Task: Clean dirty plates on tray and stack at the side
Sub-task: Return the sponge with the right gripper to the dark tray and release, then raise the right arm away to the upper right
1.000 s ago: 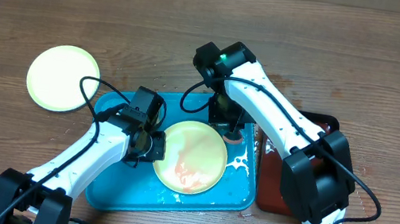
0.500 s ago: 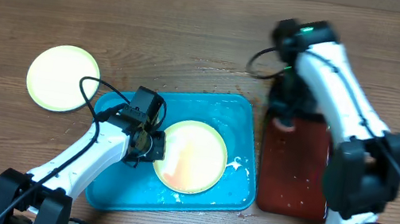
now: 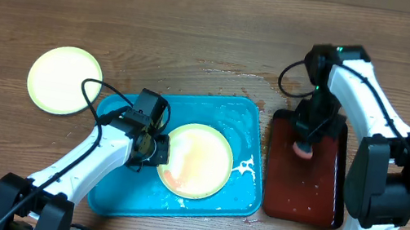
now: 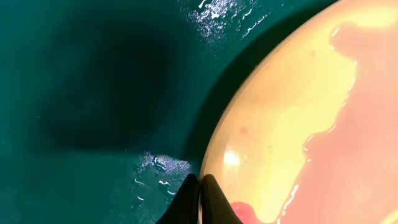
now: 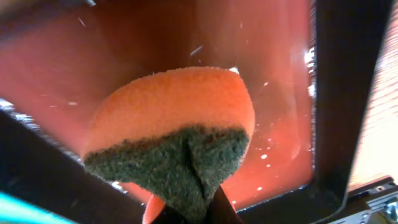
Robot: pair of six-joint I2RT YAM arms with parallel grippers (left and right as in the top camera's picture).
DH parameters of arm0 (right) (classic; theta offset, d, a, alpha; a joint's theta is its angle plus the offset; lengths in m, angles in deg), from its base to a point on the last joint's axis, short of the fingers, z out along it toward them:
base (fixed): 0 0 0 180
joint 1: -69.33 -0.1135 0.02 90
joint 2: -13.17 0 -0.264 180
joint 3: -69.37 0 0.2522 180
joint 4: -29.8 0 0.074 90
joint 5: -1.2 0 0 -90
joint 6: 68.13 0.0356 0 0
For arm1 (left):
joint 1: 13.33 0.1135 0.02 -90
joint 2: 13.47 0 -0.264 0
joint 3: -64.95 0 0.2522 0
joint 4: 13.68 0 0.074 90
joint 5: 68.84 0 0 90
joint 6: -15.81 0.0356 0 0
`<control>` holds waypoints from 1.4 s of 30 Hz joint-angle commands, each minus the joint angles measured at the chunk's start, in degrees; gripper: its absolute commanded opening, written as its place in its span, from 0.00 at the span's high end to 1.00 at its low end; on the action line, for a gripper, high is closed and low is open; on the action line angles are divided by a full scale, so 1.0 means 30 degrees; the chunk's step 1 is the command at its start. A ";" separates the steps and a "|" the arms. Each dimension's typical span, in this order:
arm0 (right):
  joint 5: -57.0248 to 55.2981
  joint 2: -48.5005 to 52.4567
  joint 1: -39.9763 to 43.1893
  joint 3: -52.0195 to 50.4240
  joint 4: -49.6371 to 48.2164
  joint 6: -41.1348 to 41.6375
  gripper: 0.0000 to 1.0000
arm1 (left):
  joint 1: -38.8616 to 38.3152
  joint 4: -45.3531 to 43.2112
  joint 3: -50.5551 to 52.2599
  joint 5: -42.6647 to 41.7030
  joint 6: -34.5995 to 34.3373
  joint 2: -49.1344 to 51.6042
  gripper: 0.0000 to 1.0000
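2 plates in view: the smeared plate [image 3: 198, 159] lies on the tray [image 3: 230, 115] (wet, flecked white), and the second plate [image 3: 64, 80] sits on the table [image 3: 201, 32], well left of it. Left gripper [image 3: 156, 150] is closed, tips at the smeared plate's left rim. Right gripper [image 3: 304, 143] pinches a sponge [image 5: 174, 112] (orange, green scrub face) over the red tray [image 3: 299, 196].

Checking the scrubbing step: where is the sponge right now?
Overhead, the sponge is pinched in the right gripper over the dark red tray, right of the blue tray.
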 commanded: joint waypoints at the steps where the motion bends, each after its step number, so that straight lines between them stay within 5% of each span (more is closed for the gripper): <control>1: 0.0197 -0.0459 0.0270 -0.0386 -0.0255 0.0022 0.96 | 0.0138 0.0255 0.0255 0.0015 -0.0248 0.0029 0.96; 11: 0.0714 -0.0459 0.0466 -0.2922 -0.1814 0.0015 0.96 | 0.0066 0.0313 0.0255 -0.0313 -0.0117 0.0029 0.96; 15: 0.0699 -0.0503 0.0510 -0.3264 -0.2222 -0.0015 0.59 | 0.0073 0.0233 0.0255 -0.0350 -0.0131 0.0029 0.96; 18: 0.0692 -0.0699 0.0510 -0.2871 -0.2055 -0.0211 0.41 | 0.0073 0.0240 0.0255 -0.0350 -0.0131 0.0029 0.96; 22: 0.0678 -0.1195 0.0510 -0.1967 -0.1647 -0.0583 0.37 | 0.0066 0.0248 0.0255 -0.0357 -0.0131 0.0029 0.96; 38: 0.0357 -0.4029 0.0510 0.9894 0.3985 -0.2463 0.33 | 0.0066 0.0685 -0.1574 -0.0867 -0.0117 -0.0015 0.96; 42: 0.1778 -0.4371 0.0510 1.2706 0.3985 -0.2747 0.16 | 0.0073 0.1027 -0.2601 -0.1013 -0.0036 -0.0015 0.96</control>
